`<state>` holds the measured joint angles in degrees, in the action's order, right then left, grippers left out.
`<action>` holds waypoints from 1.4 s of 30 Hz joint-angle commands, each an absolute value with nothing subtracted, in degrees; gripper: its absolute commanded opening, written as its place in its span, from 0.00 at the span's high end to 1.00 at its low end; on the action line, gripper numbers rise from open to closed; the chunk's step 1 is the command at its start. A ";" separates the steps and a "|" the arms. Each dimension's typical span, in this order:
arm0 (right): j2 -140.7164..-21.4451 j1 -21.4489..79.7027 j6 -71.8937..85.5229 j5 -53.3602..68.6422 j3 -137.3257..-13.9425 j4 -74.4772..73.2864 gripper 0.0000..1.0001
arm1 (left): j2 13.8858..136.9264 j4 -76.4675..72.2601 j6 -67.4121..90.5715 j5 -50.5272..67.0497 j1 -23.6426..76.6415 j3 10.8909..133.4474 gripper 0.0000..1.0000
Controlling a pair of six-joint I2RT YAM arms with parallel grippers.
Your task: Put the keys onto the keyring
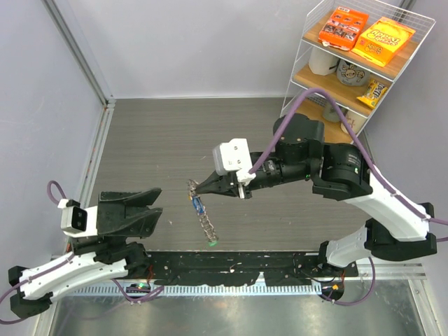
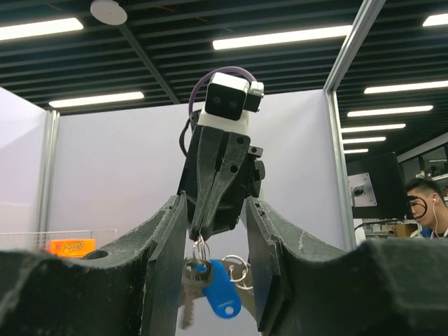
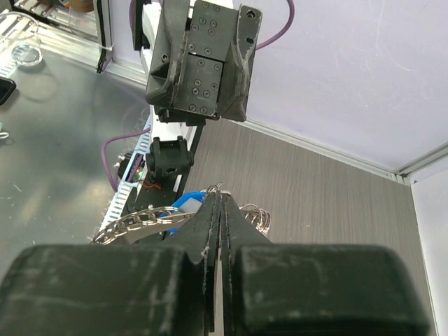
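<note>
My right gripper [image 1: 195, 187] is shut on a small split ring of the keyring [image 2: 200, 248], above the table's middle. A silvery key [image 2: 190, 278] and a blue tag [image 2: 221, 290] hang from that ring, with more loose rings [image 2: 239, 269] beside them. A silvery linked strand [image 1: 206, 224] runs from the bunch toward the near edge and ends in a green bit [image 1: 212, 243]. In the right wrist view the shut gripper [image 3: 220, 199] hides most of the blue tag [image 3: 183, 204]. My left gripper [image 1: 150, 208] is open and empty, left of the bunch, and frames it in its own view [image 2: 213, 273].
A wire shelf [image 1: 302, 52] with orange snack boxes stands at the back right. A white slotted strip [image 1: 231, 264] runs along the near edge between the arm bases. A metal rail [image 1: 98, 140] borders the table's left side.
</note>
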<state>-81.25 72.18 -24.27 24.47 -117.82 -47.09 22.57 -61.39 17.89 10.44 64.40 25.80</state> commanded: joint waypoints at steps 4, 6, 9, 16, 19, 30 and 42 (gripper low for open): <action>-76.64 72.07 -21.80 22.59 -116.11 -40.69 0.94 | 21.44 -55.03 18.37 8.88 64.42 28.47 0.54; -76.03 72.07 -21.27 22.76 -115.05 -40.08 0.94 | 21.97 -53.18 18.46 9.40 64.34 29.87 0.54; -74.71 72.07 -20.48 22.59 -113.21 -39.03 0.95 | 23.90 -50.63 18.98 10.54 64.34 32.07 0.54; -71.29 72.25 -18.72 20.75 -107.76 -34.82 0.94 | 27.68 -44.83 20.57 13.53 64.34 37.08 0.50; -70.40 72.25 -18.28 20.48 -106.09 -33.40 0.94 | 29.53 -42.72 20.83 14.59 64.42 38.49 0.50; -68.82 72.68 -17.58 20.13 -104.59 -32.08 0.94 | 31.90 -37.89 18.81 12.83 64.34 39.37 0.53; -68.38 72.69 -17.40 20.48 -104.15 -31.46 0.94 | 32.52 -37.18 18.37 12.04 64.34 39.02 0.77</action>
<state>-69.97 72.31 -18.00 20.60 -103.59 -37.28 32.25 -37.17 19.07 12.97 64.40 37.17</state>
